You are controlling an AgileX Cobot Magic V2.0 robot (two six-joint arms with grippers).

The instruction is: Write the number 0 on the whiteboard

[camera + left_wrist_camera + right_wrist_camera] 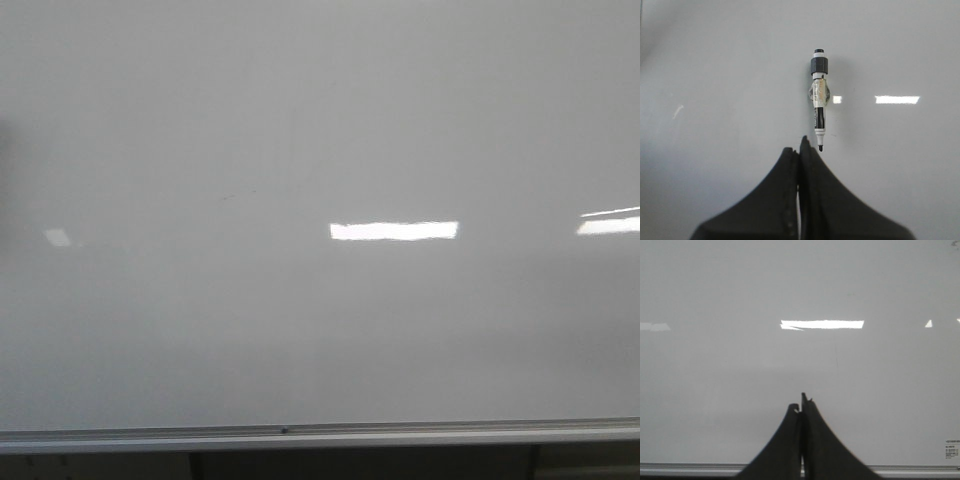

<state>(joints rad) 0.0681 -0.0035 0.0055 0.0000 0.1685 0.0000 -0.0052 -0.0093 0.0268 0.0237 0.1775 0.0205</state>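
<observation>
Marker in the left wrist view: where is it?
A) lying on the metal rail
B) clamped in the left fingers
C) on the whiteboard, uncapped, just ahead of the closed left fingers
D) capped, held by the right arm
C: the marker sits on the whiteboard with its black tip bare, just past the left gripper, whose fingers are shut and hold nothing.

Whiteboard fills view w/ bright light reflections, silver rail along bottom edge.

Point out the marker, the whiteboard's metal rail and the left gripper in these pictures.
marker [819, 107]: left wrist view, middle of its barrel.
metal rail [320, 435]: front view, midway along the silver strip.
left gripper [801, 150]: left wrist view, between the closed fingertips.
</observation>
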